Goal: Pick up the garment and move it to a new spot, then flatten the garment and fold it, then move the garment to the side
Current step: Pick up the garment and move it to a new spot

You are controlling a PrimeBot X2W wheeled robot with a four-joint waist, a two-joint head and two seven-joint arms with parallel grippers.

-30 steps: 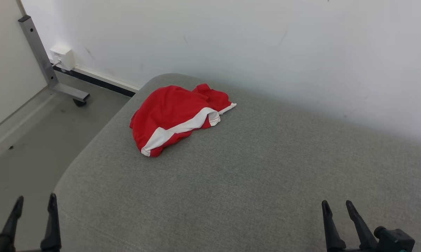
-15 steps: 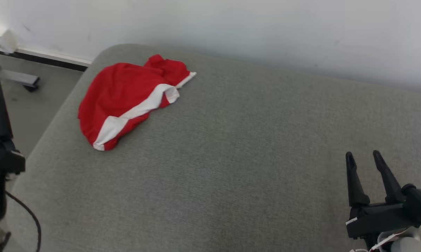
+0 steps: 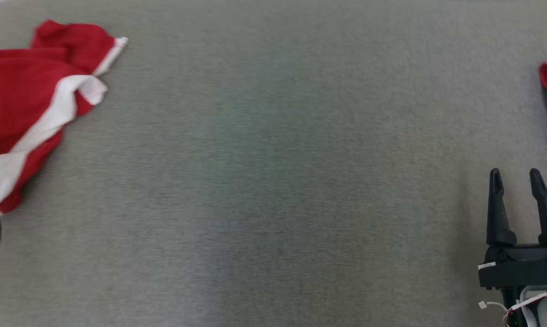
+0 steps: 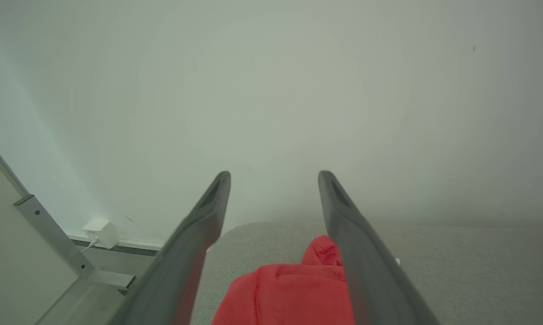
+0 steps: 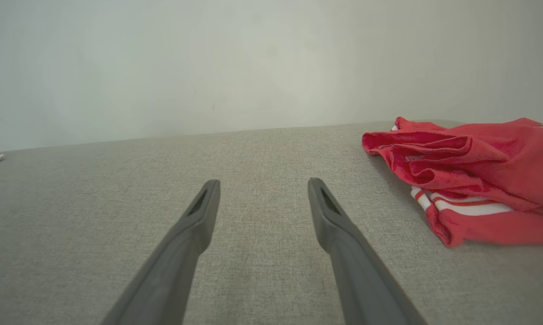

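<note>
1. A grey, woven-fabric surface [image 3: 273, 181] fills the head view. It runs back to a plain pale wall [image 4: 271, 90].
2. Past the surface's rounded far-left corner, the left wrist view shows bare floor, a grey metal frame leg [image 4: 50, 234] and a small white box [image 4: 101, 231] low on the wall.
3. The garment [image 3: 28, 91] is red with a broad white band. It lies crumpled in a loose heap at the surface's left edge, with one white-trimmed hem pointing inward.
4. A second garment [image 5: 479, 171], red with white striped trim, lies bunched in folds near the right edge.
5. The left gripper [image 4: 275, 174] hangs above the garment with its fingers spread apart and nothing between them.
6. The right gripper [image 3: 514, 172] is over bare fabric near the front right. Its fingers are apart and empty, short of the second garment, which lies farther back and to the right.
</note>
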